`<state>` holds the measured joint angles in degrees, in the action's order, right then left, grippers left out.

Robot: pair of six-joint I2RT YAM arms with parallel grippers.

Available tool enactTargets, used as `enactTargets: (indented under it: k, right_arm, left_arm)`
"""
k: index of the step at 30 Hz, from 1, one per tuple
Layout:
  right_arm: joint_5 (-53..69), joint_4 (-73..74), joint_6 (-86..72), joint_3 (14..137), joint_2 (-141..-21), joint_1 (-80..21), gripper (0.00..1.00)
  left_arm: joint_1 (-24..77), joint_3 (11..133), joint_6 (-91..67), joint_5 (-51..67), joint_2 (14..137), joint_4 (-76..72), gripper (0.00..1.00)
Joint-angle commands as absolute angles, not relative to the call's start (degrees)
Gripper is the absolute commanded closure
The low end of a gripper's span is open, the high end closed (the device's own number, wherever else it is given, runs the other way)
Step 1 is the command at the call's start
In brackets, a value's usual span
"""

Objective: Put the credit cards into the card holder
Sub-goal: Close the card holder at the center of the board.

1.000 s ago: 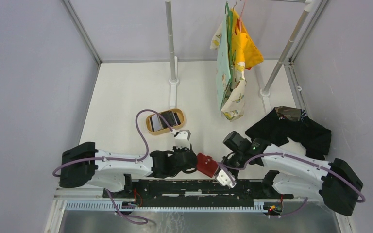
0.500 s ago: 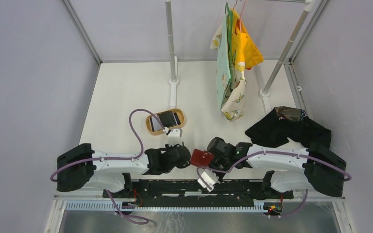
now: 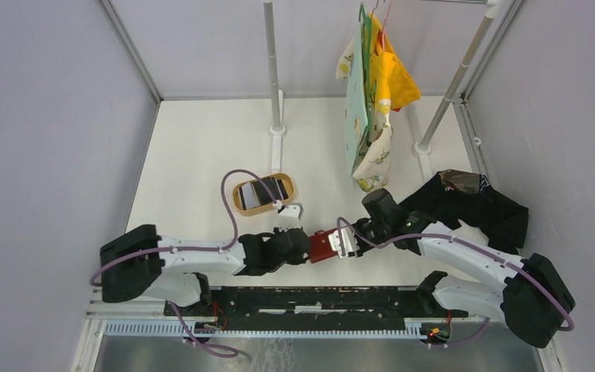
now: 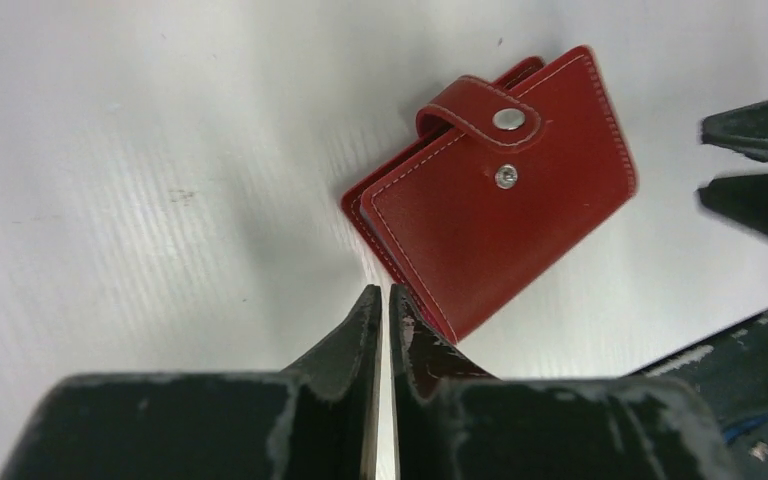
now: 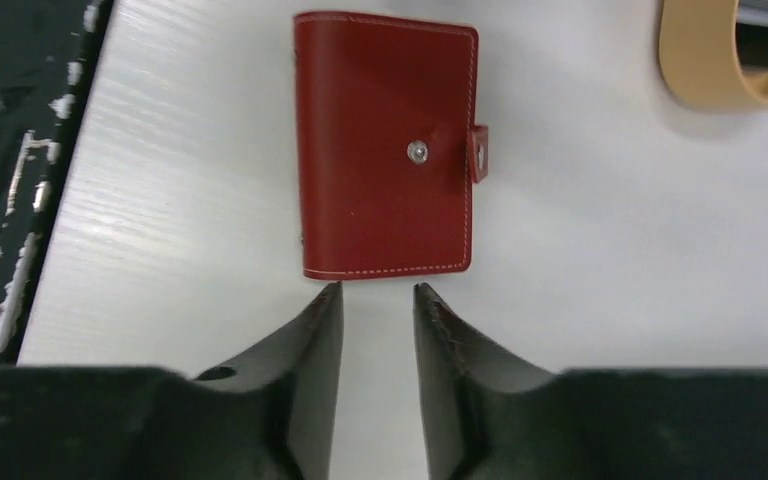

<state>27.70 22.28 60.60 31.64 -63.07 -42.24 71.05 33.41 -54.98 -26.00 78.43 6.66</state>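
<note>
Since a second ago the right arm has swung out from the near rail and come round. The right claw (image 5: pixel 378 292) now faces the red card holder (image 5: pixel 380 150) end-on. The holder itself has slid a little away from the rail.

Right claw: fingers parted narrowly, nothing between them. The tips stop just short of the holder's near edge, not touching.

Left claw (image 4: pixel 381 295): fingers drawn almost together, only a slit of table (image 4: pixel 160 150) showing, empty. One tip sits at the holder's corner; we cannot tell whether it touches.

The holder lies flat and folded, between the two claws. Its snap tab (image 4: pixel 480 110) wraps over the edge, but its stud sits apart from the stud on the cover, so it is unfastened.

The credit cards (image 3: pixel 263 190) lie in the tan oval tray (image 3: pixel 237 195), well beyond the left claw.

We judge that no card is in yet. Both claws are lined up on the holder, likely to open it first. The thin cover lying flat looks hard to catch.
</note>
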Motion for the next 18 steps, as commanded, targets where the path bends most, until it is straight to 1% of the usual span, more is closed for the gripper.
enactTargets:
  k: [1, 2, 3, 4, 5, 7, 8, 9, 11, 12, 14, 16, 18]
  right_arm:
    - [40.45, 27.42, 65.15, 36.72, -62.03, -41.36, 0.53]
    - [41.58, 28.50, 65.93, 38.40, -62.95, -41.36, 0.48]
    - [42.50, 30.01, 66.54, 40.62, -64.65, -41.38, 0.47]
    - [43.37, 31.19, 66.20, 42.63, -66.51, -41.33, 0.47]
    - [44.42, 32.76, 65.25, 44.92, -68.98, -41.31, 0.50]
    - [47.10, 34.80, 62.79, 47.30, -73.16, -41.15, 0.61]
    - [48.11, 36.22, 62.11, 47.90, -74.76, -41.00, 0.63]
    - [49.37, 38.49, 63.64, 48.31, -75.50, -40.68, 0.65]
    - [51.44, 40.07, 64.57, 47.52, -74.98, -38.42, 0.65]
    - [51.80, 40.43, 65.38, 46.60, -74.39, -37.27, 0.65]
    - [50.61, 41.85, 67.34, 45.72, -73.51, -36.02, 0.64]
    - [50.94, 43.86, 69.41, 45.76, -73.59, -34.43, 0.64]
    - [51.90, 46.94, 71.79, 46.88, -74.73, -32.97, 0.65]
  left_arm:
    - [70.92, 32.26, -45.83, -31.02, 66.18, 9.79, 0.88]
    - [70.88, 31.42, -41.76, -29.94, 63.38, 8.94, 0.86]
    - [70.90, 30.82, -37.86, -28.71, 60.85, 7.97, 0.82]
    - [70.91, 30.59, -34.80, -28.25, 59.04, 7.41, 0.77]
    - [70.89, 30.65, -33.02, -28.65, 57.13, 7.12, 0.70]
    - [70.38, 31.12, -27.66, -28.49, 55.75, 5.09, 0.44]
    - [69.65, 31.31, -25.19, -27.12, 55.88, 3.53, 0.31]
    - [67.68, 31.62, -22.43, -24.19, 56.31, 2.22, 0.23]
    - [62.80, 32.61, -18.76, -16.16, 58.25, 0.40, 0.11]
    - [59.67, 33.12, -17.21, -8.79, 59.51, 0.28, 0.07]
    - [54.64, 34.46, -15.51, -1.50, 62.87, -1.29, 0.05]
    - [52.26, 36.20, -13.58, 3.62, 66.25, -0.73, 0.06]
    - [51.78, 38.52, -11.91, 5.66, 69.84, 0.96, 0.12]
